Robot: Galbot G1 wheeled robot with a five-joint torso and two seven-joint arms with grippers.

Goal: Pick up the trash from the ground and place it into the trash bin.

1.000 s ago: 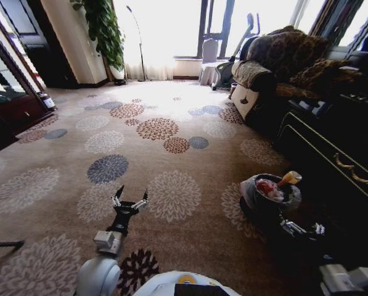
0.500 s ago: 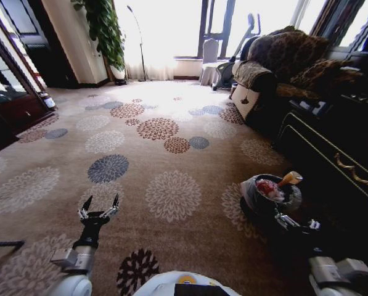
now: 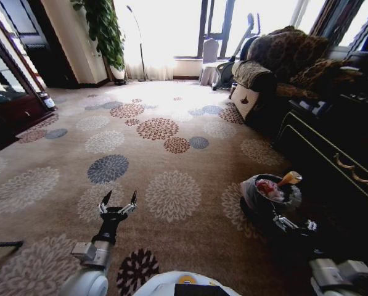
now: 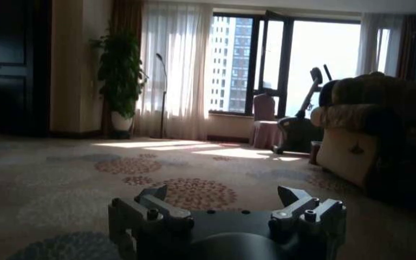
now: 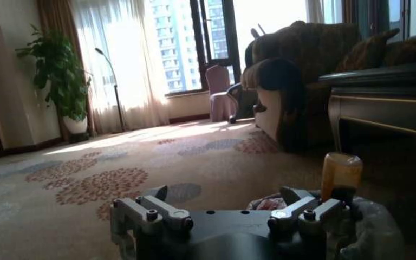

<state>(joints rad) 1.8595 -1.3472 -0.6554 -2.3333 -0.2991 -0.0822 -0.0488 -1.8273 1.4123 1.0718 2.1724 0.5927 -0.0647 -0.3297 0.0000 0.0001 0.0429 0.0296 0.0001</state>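
Dark and round, the small bucket-like trash bin (image 3: 270,194), lined with a translucent greyish plastic bag, stands on the patterned beige carpet (image 3: 171,154) near the dark cabinet (image 3: 331,160) on the robot's right. Trash lies inside it: a red-and-white plastic bag (image 3: 267,188) and an orange-topped piece (image 3: 290,179) that leans upright against the far rim and rises above it. No loose litter is visible on the open carpet in the head view, so the task is judged to be at or near completion, though the shadowed floor around the bin cannot be checked. Left gripper (image 3: 116,202): held low over the carpet ahead of the robot's base, arm extended forward, fingers spread apart and empty; the left wrist view confirms both fingers (image 4: 157,203) parted with nothing between them. Right gripper (image 3: 291,225): low, just beside the near side of the bin, in deep shadow; in the right wrist view its fingers (image 5: 298,208) stand apart and carry nothing, with the bin's contents directly beyond them.
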